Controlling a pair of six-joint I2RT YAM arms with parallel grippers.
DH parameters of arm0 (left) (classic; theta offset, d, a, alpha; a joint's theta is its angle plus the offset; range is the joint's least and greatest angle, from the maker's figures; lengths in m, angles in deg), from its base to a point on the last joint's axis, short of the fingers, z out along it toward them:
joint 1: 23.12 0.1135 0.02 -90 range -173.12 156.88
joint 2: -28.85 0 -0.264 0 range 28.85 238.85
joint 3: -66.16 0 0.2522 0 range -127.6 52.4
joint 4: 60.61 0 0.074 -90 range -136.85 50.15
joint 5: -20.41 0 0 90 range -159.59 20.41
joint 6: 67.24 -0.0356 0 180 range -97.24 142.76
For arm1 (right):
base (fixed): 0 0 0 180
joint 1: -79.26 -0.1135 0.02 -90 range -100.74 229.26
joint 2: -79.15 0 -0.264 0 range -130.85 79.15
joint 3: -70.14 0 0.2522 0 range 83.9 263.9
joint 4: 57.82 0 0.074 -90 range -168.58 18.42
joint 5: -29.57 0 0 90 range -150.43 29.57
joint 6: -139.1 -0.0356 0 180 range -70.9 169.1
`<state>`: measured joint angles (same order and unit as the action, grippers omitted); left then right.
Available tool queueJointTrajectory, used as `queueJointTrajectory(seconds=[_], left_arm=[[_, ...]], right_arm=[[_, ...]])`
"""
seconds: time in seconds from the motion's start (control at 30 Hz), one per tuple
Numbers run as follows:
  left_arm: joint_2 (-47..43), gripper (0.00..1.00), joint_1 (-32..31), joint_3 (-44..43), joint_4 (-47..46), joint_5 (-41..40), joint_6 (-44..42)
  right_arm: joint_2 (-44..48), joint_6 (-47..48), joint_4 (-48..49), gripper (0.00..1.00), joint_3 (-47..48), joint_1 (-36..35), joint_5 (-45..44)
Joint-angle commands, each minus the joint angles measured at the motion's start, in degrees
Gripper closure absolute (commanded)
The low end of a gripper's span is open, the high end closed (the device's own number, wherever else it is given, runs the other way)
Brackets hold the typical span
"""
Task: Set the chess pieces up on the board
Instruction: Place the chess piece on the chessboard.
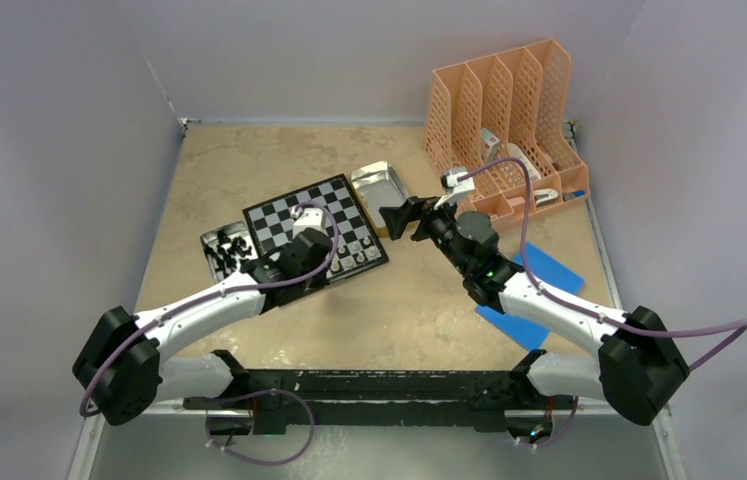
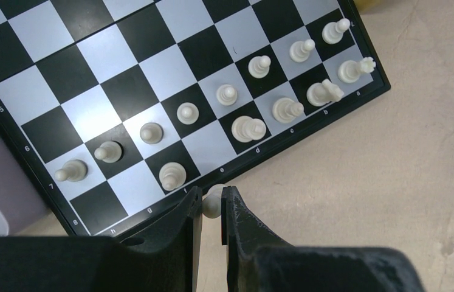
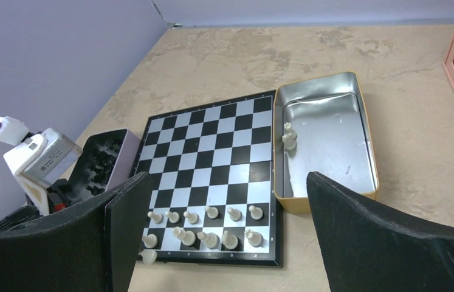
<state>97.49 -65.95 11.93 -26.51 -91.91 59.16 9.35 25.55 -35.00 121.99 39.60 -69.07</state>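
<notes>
The board lies left of centre on the table. Several pale chess pieces stand in two rows along its near edge. My left gripper is shut on one pale piece, held just off the board's border beside the e and f marks. In the top view this gripper sits over the board's near edge. My right gripper hangs wide open above the table, holding nothing, by the near right end of the metal tray. Black pieces lie in a tray left of the board.
A shiny metal tray touches the board's right side and holds a pale piece. The tray of black pieces touches the left side. An orange file rack stands at the back right. Blue sheets lie under my right arm.
</notes>
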Motion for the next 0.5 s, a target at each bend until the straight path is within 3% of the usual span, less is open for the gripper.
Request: queueJointTrajectory(seconds=[0.0,0.47], left_arm=[[1.66,0.97,-0.31,0.12,-5.95,-3.73,-0.74],[5.19,0.97,-0.29,-0.84,-9.14,-6.65,-4.74]], right_arm=[[0.45,-0.08,2.49,0.01,0.32,0.26,-1.2],[0.03,0.56,2.5,0.01,0.37,0.25,-1.28]])
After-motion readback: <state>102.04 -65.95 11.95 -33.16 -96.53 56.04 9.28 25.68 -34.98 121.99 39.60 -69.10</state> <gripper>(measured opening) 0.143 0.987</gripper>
